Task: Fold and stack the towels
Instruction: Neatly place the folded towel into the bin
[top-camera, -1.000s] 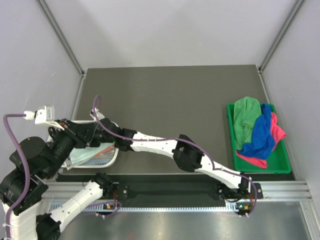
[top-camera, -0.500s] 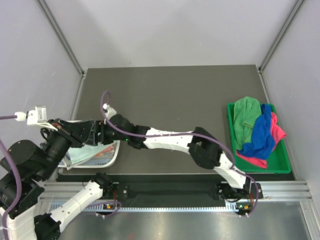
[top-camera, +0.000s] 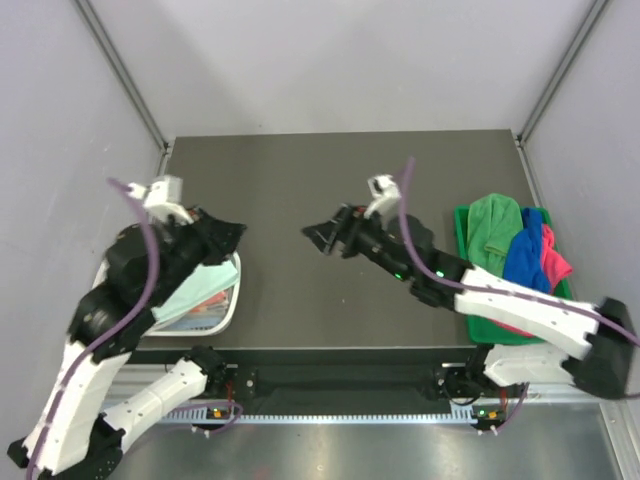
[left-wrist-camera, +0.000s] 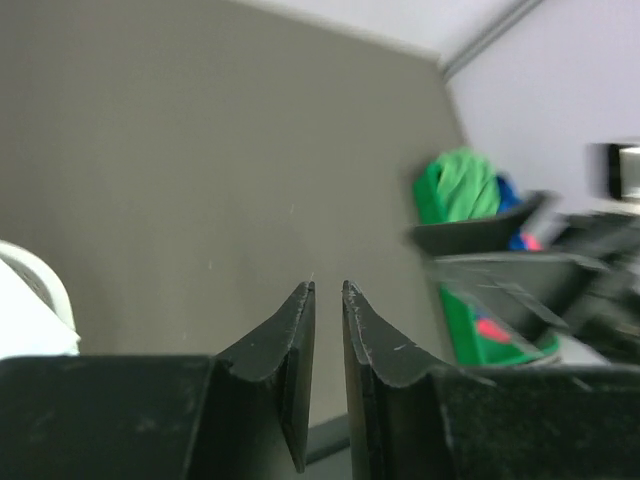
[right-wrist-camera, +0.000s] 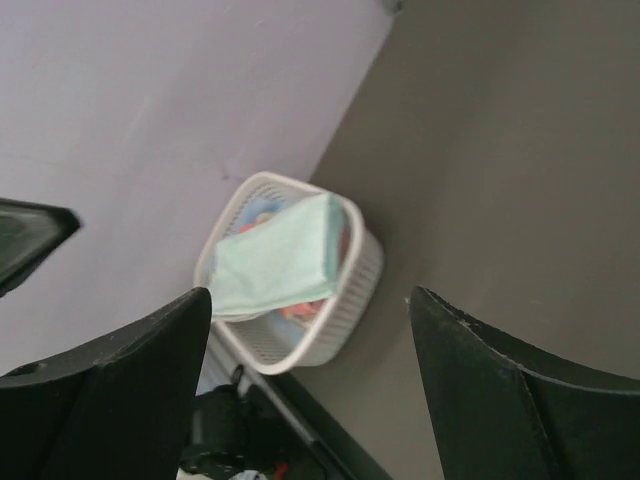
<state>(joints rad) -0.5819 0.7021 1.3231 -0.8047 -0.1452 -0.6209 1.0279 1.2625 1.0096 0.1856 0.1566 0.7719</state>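
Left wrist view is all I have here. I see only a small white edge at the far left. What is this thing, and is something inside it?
Observer: It is a white mesh basket. A folded pale mint towel lies on top of what is in it.
Operator: The right gripper is blurred for me. Does it hold a towel?
Observer: No. The right gripper is open and empty, over the middle of the table.
Operator: What lies under the mint towel?
Observer: A coral pink cloth shows below its edge; more I cannot tell.
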